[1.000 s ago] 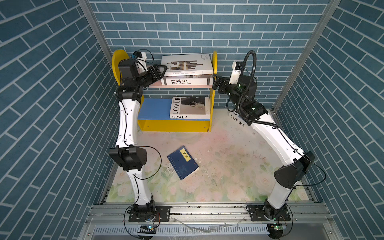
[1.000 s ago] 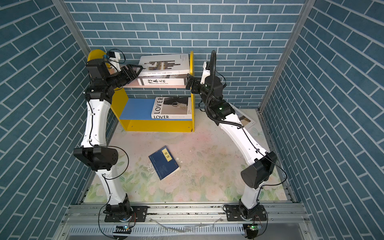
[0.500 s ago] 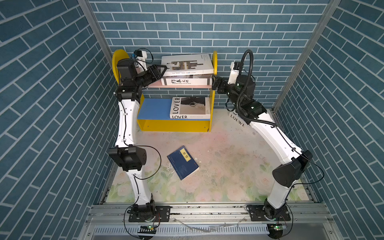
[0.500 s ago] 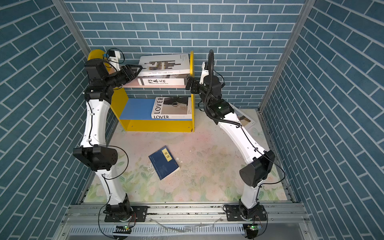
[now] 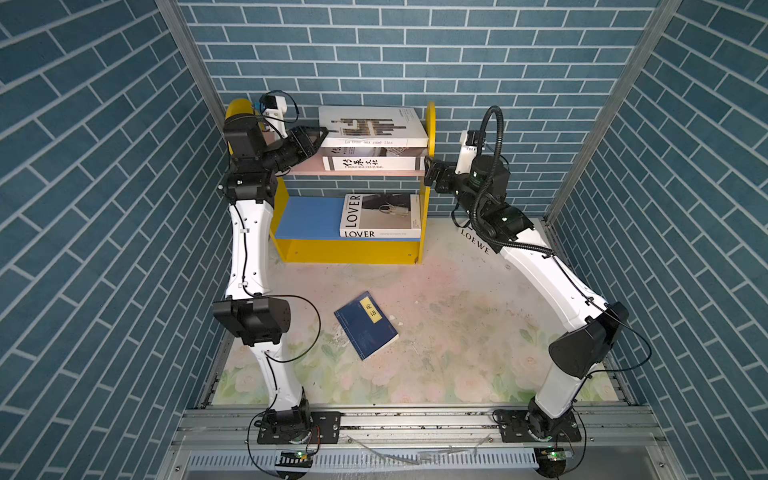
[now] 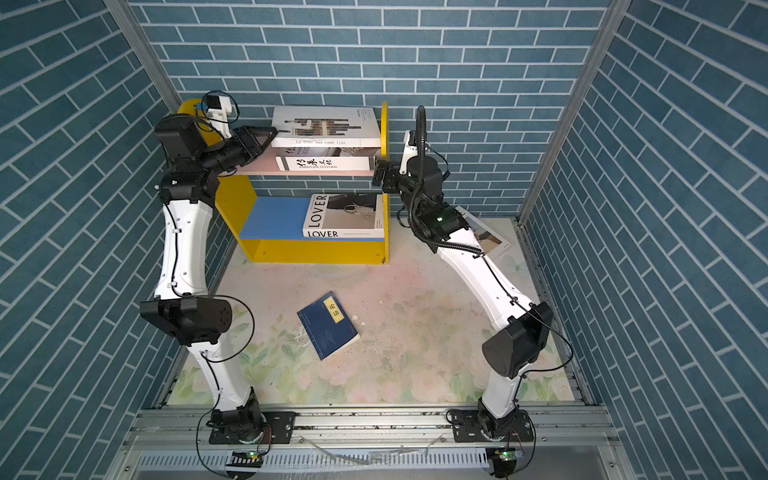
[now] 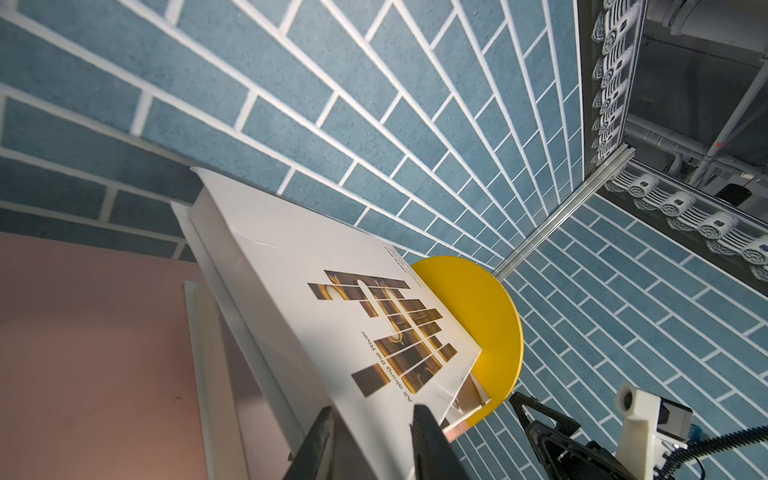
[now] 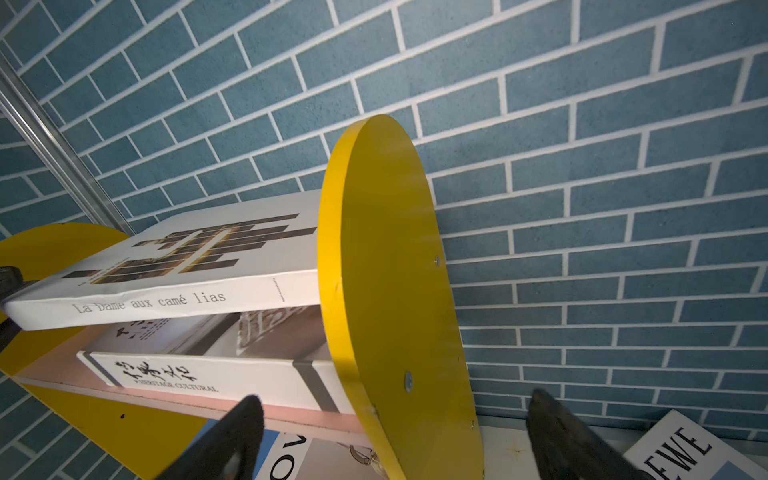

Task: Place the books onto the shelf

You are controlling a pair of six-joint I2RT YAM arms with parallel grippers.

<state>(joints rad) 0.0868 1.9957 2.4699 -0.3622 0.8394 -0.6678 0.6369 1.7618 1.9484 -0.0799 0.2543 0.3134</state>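
Left wrist view: the left gripper (image 7: pixel 372 411) has its jaws drawn in narrow on the left edge of the La Dame aux camélias book (image 7: pixel 291 270), with one finger over the cover and one under it. I record this as a grip.

In both top views the shelf (image 5: pixel 345 251) stands against the far wall, left of centre. That book sits highest on it, above the Heritage Cultural book (image 5: pixel 374 163), which lies flat on the pink upper board (image 5: pixel 305 170). The right wrist view shows a gap between the two. The LOVER book (image 5: pixel 380 216) lies flat at the right end of the blue lower board (image 5: pixel 307 216).

Off the shelf, the navy book (image 5: pixel 365 324) lies flat and skewed on the floral mat (image 5: pixel 457 332), near the middle.

The right gripper (image 8: pixel 397 398) is spread wide and holds nothing. It sits at the shelf's right side panel, level with the pink board, and I cannot tell whether it touches.

The LOEWE book (image 6: pixel 486 237) lies on the mat at far right, partly hidden under the right arm.
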